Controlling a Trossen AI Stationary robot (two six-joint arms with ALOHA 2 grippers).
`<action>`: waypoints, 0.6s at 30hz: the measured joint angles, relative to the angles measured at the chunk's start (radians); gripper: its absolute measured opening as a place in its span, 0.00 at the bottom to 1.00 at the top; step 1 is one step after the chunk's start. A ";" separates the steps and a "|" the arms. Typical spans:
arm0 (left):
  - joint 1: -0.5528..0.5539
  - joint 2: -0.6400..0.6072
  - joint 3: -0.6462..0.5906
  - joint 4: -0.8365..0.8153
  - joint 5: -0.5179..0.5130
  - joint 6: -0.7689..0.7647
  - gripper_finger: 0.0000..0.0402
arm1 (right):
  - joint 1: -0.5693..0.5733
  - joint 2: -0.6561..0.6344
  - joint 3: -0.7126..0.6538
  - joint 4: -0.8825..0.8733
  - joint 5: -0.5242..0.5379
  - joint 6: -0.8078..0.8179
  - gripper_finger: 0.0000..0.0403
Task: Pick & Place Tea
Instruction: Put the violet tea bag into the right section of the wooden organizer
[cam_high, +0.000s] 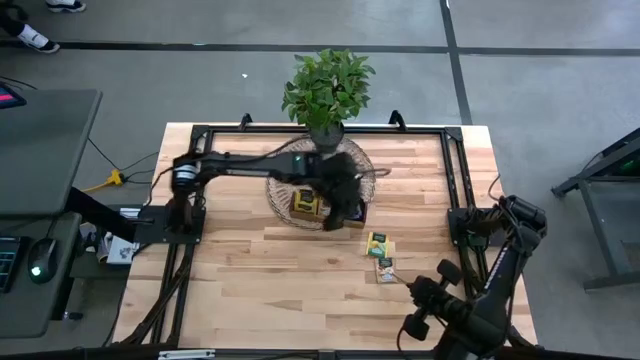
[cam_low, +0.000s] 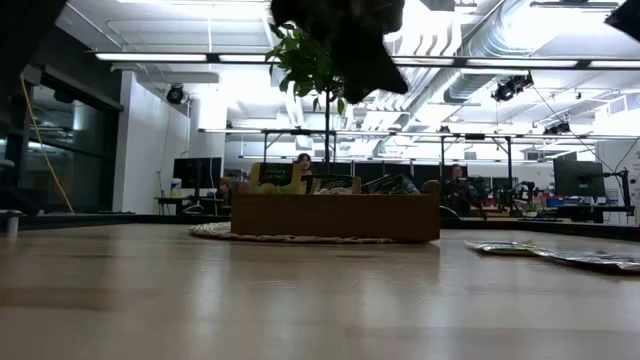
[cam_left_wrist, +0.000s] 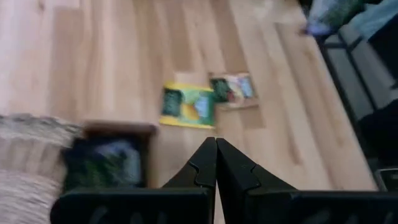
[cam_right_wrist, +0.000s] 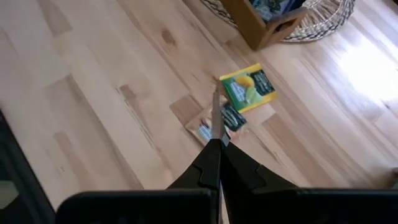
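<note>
**High view: left gripper over the tray, two sachets loose on the table**

We see the left gripper above the wooden tray, which sits on a woven mat; its fingers are pressed together and hold nothing. The right gripper hangs at the table's near right, fingers closed on a thin sachet edge, we think. We count two tea sachets on the bare wood: a yellow-green sachet lying flat, and a darker sachet just beside it, toward the right gripper. More sachets stand upright in the tray; we cannot count them.
</note>
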 joint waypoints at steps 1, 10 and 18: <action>-0.009 -0.032 -0.065 0.048 -0.003 -0.030 0.00 | 0.007 -0.009 -0.015 0.001 -0.004 0.004 0.00; -0.153 -0.298 -0.563 0.538 -0.299 -0.340 0.00 | -0.046 -0.211 -0.276 0.279 0.106 -0.079 0.00; -0.296 -0.435 -0.709 0.580 -0.833 -0.465 0.00 | -0.278 -0.393 -0.448 0.726 0.321 -0.296 0.00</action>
